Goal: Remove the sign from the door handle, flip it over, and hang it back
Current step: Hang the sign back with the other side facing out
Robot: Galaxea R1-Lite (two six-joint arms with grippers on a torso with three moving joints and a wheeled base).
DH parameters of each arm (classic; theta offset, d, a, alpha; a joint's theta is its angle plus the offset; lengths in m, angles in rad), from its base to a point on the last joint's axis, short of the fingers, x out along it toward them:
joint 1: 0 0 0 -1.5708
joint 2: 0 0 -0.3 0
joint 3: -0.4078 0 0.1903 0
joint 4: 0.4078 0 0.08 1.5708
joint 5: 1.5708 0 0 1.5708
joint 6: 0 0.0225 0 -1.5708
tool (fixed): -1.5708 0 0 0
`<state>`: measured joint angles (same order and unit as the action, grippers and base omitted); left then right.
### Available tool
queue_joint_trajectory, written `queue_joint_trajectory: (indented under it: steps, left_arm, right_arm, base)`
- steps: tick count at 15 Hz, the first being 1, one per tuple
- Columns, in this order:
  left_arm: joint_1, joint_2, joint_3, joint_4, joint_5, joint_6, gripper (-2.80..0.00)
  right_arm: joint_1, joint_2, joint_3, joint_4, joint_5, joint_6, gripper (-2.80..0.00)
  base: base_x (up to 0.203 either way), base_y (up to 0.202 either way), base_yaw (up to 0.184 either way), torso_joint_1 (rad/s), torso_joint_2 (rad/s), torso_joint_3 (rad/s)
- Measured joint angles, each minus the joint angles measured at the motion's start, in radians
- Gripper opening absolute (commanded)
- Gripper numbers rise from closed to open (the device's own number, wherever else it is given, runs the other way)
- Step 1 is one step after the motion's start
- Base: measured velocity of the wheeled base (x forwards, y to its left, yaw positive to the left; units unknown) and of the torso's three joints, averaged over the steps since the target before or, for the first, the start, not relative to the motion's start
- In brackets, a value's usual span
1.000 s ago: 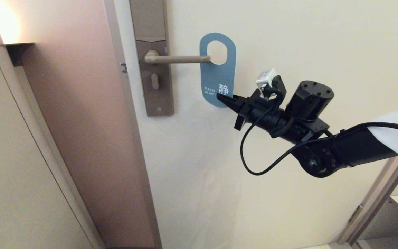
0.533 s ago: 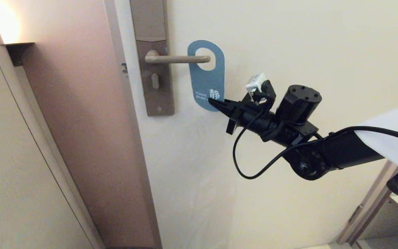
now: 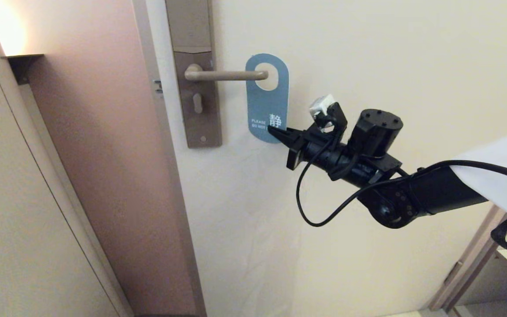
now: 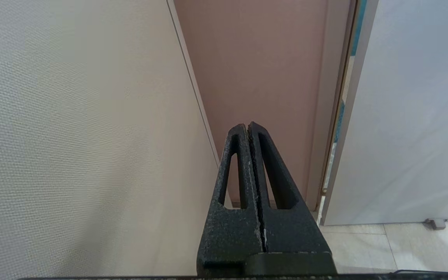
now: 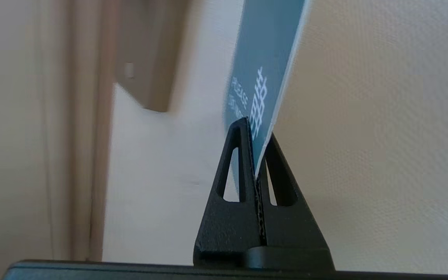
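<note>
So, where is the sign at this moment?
In the head view the sign is at upper centre, its oval hole over the free end of the door handle, its lower edge pinched by the right gripper.

Lighting, head view: you get warm, moderately bright indoor light; a strong glow blows out the far upper left corner above the wall panel (image 3: 24, 176). Soft shadow falls on the door (image 3: 368, 53) below the right arm.
Distortion: you see vertical lines lean outward toward the edges.
Right wrist view: the lock plate (image 5: 150, 54) is smeared and out of focus; the sign (image 5: 265, 66) print stays readable.
Left wrist view: evenly lit, sharp.
</note>
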<state>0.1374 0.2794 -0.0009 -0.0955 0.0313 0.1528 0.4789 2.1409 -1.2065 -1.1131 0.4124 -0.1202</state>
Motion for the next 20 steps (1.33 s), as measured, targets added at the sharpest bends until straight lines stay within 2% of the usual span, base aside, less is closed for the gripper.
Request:
queue_joint_trajectory:
  steps: [5, 12, 20]
  left_arm:
    - [0.0, 0.0, 0.0, 0.0, 0.001, 0.0, -2.8]
    - [0.0, 0.0, 0.0, -0.001, 0.0, -0.001, -2.8]
    - [0.0, 0.0, 0.0, -0.001, 0.0, -0.002, -2.8]
  right_arm:
    - [0.022, -0.013, -0.015, 0.065, -0.141, 0.001, -2.8]
    - [0.074, -0.08, -0.011, 0.117, -0.166, 0.0, -2.8]
    - [0.15, -0.091, -0.019, 0.147, -0.33, 0.0, -2.8]
  base:
    - [0.0, 0.0, 0.0, 0.0, 0.0, 0.0]
    - [0.0, 0.0, 0.0, 0.0, 0.0, 0.0]
    - [0.0, 0.0, 0.0, 0.0, 0.0, 0.0]
